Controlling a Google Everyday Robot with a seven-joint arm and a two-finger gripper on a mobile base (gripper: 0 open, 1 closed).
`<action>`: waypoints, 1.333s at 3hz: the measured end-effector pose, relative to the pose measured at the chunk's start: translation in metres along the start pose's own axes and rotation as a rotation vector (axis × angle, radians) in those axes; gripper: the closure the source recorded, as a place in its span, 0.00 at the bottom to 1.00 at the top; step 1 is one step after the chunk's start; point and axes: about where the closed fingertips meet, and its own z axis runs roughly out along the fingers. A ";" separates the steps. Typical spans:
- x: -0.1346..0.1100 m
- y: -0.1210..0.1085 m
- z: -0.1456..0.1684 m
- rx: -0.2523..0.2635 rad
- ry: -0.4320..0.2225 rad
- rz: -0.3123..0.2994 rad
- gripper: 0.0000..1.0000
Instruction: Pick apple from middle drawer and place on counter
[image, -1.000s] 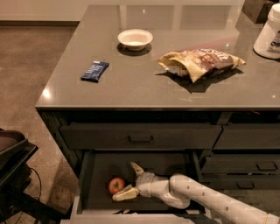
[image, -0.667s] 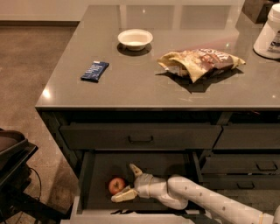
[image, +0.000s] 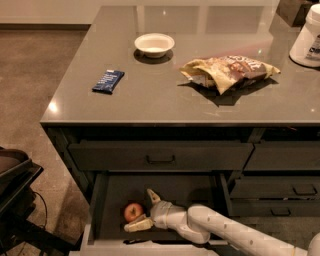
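Note:
The small red apple (image: 132, 212) lies in the left part of the open middle drawer (image: 165, 193), on its dark floor. My gripper (image: 143, 210) reaches into the drawer from the right on its white arm. It is open, with one finger behind the apple and one finger (image: 137, 225) in front of it, so the apple sits just left of the gap between them. The grey-brown counter (image: 165, 95) spreads above the drawers.
On the counter stand a white bowl (image: 154, 44), a blue snack bar (image: 108, 81), a crumpled chip bag (image: 229, 70) and a white container (image: 307, 37) at the right edge. A closed handled drawer (image: 160, 156) sits above the open one. A dark object (image: 15, 190) stands at left.
The gripper has shifted slightly left toward the apple; its fingers now flank the apple more closely. The apple has not moved.

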 end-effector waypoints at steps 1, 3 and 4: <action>0.004 0.001 0.006 0.060 -0.010 0.009 0.00; 0.010 0.001 0.012 0.107 -0.003 0.015 0.18; 0.010 0.001 0.012 0.107 -0.003 0.015 0.42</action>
